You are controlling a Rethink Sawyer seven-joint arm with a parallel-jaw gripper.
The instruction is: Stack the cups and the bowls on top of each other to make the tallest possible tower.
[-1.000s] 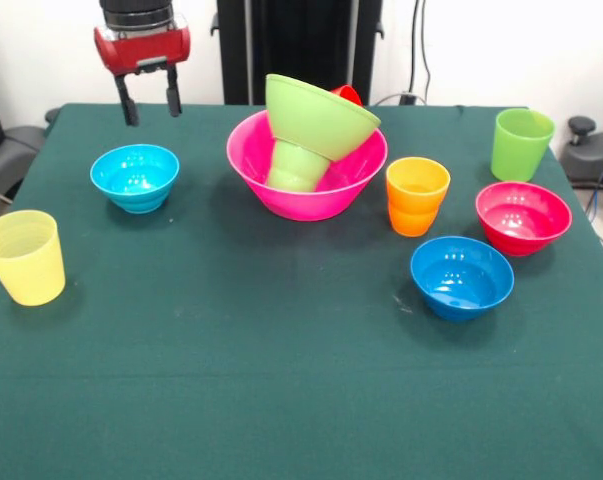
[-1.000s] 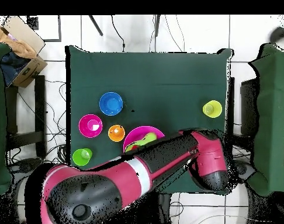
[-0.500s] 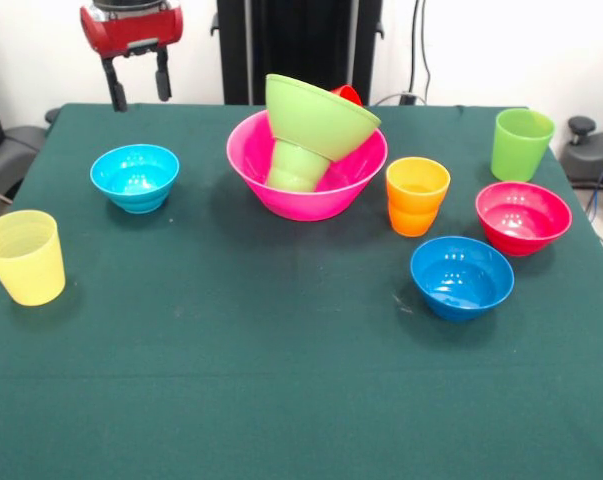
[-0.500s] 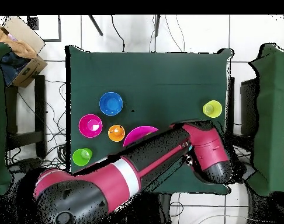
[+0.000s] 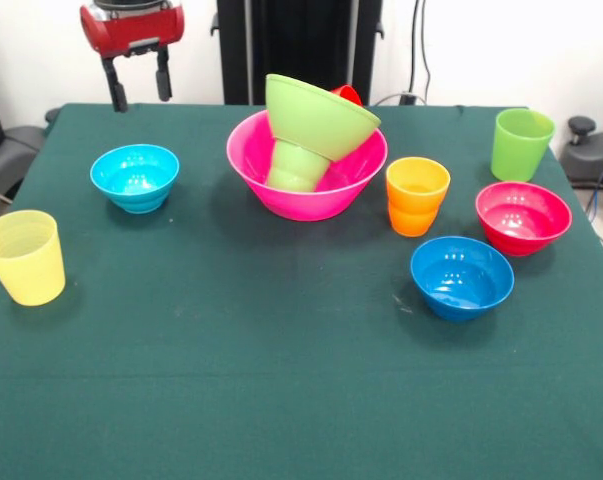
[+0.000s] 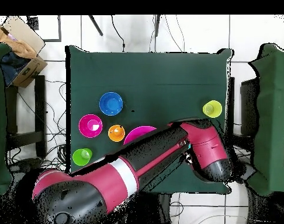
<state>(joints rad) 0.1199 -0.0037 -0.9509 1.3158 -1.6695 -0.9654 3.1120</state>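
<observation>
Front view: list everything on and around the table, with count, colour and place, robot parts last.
Table: one, dark green cloth.
Pink bowl: one, large, centre far.
Small green cup: one, upside down in the pink bowl.
Lime green bowl: one, tilted on that cup.
Red cup: one, only its rim shows behind the lime green bowl.
Light blue bowl: one, left.
Yellow cup: one, left edge.
Orange cup: one, right of the pink bowl.
Lime green cup: one, far right.
Magenta bowl: one, right.
Darker blue bowl: one, right, nearer.
Tool: one, red and black, open, empty, above the far left corner.
</observation>
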